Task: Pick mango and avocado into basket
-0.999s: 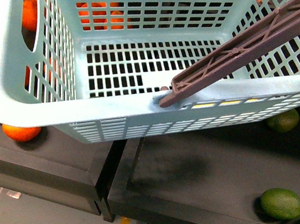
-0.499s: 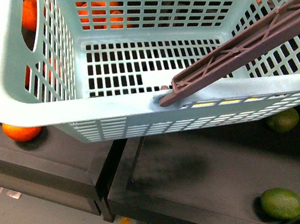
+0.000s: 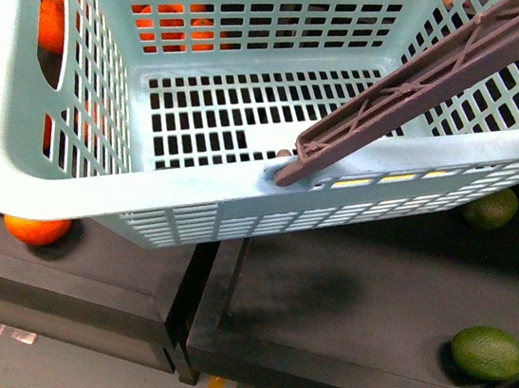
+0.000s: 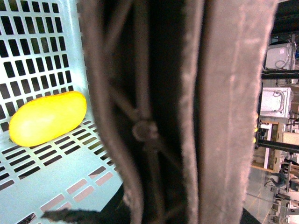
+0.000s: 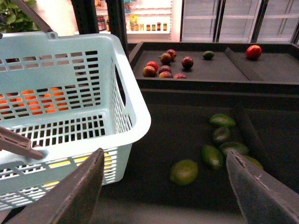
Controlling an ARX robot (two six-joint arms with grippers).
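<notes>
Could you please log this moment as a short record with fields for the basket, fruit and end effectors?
basket: teal basket raised over dark trays, brown handle up
mango: mango lying inside basket
green fruits: several on right tray, none in basket
oranges: behind and left of basket
right end effector: open, empty
left end effector: not seen; handle fills its view

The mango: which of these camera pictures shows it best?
The left wrist view: the mango lies whole and yellow on the basket floor. The front view shows only yellow slivers through the basket's near wall. The right wrist view likewise gives only yellow glimpses through slots.
</notes>
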